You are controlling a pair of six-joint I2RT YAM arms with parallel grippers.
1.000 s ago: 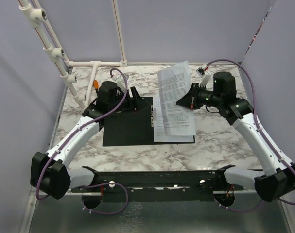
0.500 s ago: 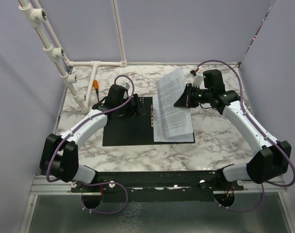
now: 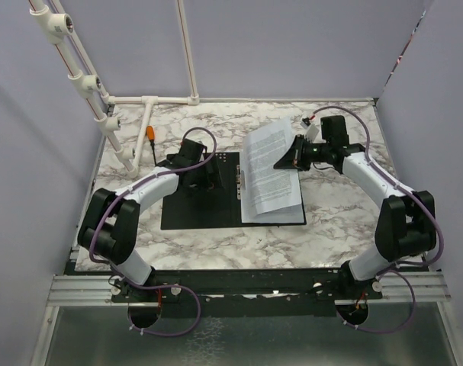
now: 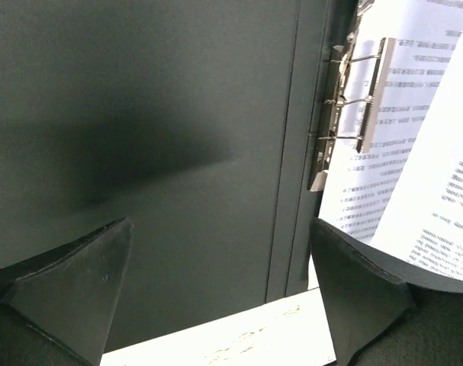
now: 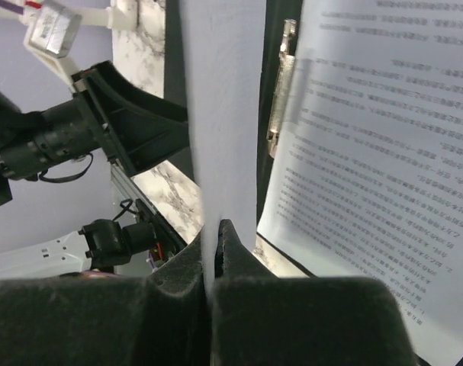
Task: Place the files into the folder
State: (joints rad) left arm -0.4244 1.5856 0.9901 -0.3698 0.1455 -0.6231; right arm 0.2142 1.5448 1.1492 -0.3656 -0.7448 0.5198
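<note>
Files (image 3: 273, 200) are seen partly placed: printed sheets lie on the R half of the opened folder (image 3: 193, 210), which is spread flat, black inside up, near the middle of the counter (image 3: 338, 221). One more sheet (image 3: 268, 141) is held up at an angle above those lying ones. Its edge is pinched in the R pincer (image 3: 286, 162), jaws closed tight on the paper w/ no gap visible in the wrist view. The lower edge of the raised sheet appears to be down by the spine, beside the metal clip (image 4: 353, 107); whether it is tucked under the clip can't be told. The L pincer (image 3: 208, 174) is spread wide w/ nothing held, and is hung low over the bare L panel of the folder, just beside the spine.

Progress is judged as approx. most of the way.

- Done: folder opened, sheets laid on the R panel.
- Left: raised sheet to be lowered flat onto the others & let go, and edges to be squared to the spine.
- Possibly left: clip to be closed on the paper (its state is unclear) and the cover to be folded shut.
</note>
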